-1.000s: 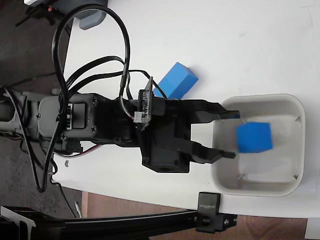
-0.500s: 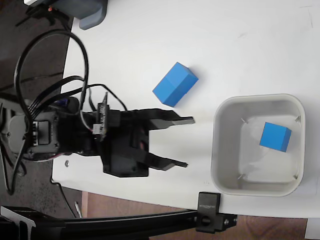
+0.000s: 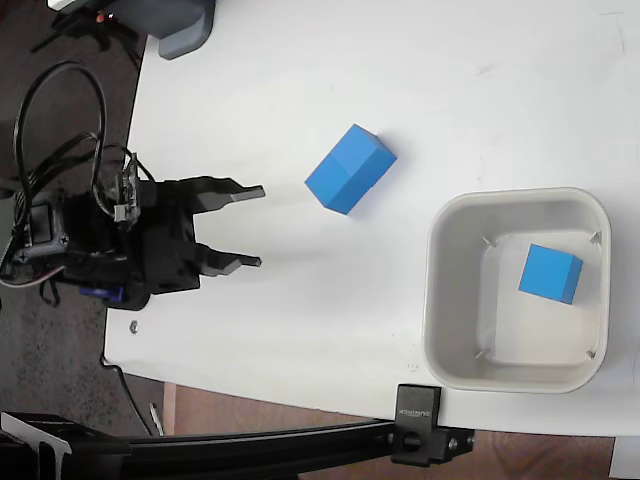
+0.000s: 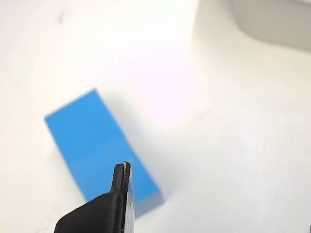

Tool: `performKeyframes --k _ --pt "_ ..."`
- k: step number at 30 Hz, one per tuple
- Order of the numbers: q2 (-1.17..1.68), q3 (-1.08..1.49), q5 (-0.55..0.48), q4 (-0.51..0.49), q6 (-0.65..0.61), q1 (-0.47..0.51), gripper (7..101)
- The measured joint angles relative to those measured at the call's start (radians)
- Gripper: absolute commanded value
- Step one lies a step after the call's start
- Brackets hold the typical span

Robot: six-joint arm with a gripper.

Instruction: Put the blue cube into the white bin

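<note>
Blue cube (image 3: 550, 273) sits inside the white bin (image 3: 516, 374), on the bin floor toward its right side in the fixed view, slightly rotated, touching nothing else visible. Bin stands at the right part of the white table (image 3: 400, 80), close to the lower table edge. Larger blue block (image 3: 349, 168) lies on the table up-left of the bin, apart from it; the wrist view shows it (image 4: 99, 151) close below the camera, with the bin corner (image 4: 272, 19) top right. Gripper (image 3: 250, 227) is at the left table edge, well apart from the bin, fingers spread, nothing between them. One black fingertip (image 4: 121, 184) shows in the wrist view.
</note>
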Motion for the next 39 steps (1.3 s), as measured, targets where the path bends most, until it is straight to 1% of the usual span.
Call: performKeyframes --k 4,8,11,13,16,19,21,24,31,39 --pt "0.143 0.097 0.012 0.072 0.006 -0.002 100.0" --pt "0.291 0.124 0.034 0.16 0.015 -0.008 100.0" --pt "0.336 0.149 0.051 0.19 0.029 -0.028 100.0" --pt "0.354 0.179 0.081 0.19 0.041 -0.048 100.0" --pt "0.413 0.249 0.104 0.187 0.06 -0.052 100.0" --pt "0.532 0.307 0.12 0.222 0.074 -0.055 100.0" --pt "0.577 0.322 0.129 0.235 0.077 -0.074 100.0" --pt "0.584 0.337 0.187 0.233 0.095 -0.121 100.0" --pt "0.588 0.36 0.287 0.23 0.126 -0.144 100.0" --pt "0.588 0.36 0.308 0.23 0.13 -0.172 100.0"
